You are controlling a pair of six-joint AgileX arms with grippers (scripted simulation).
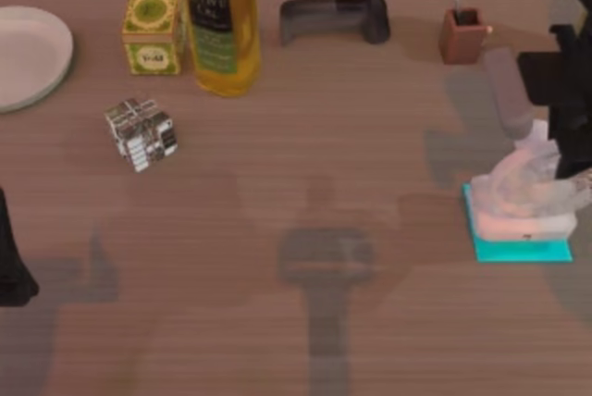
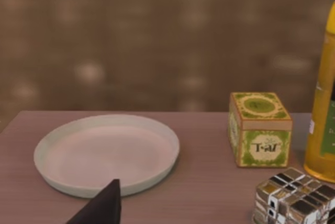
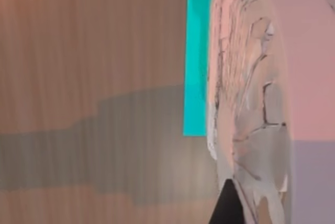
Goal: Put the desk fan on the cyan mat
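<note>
Cyan mat at top view's right edge carries desk fan | right gripper at fan, finger spread indiscernible | right wrist: fan grille against mat | left gripper parked, left edge

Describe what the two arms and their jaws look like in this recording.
Both arms are plain black with no markings, stripes or cables visible. The right arm shows as blocky black segments at the top view's right edge; the left arm as a dark tapered shape at its left edge. Each wrist view shows only a black pointed tip.
</note>
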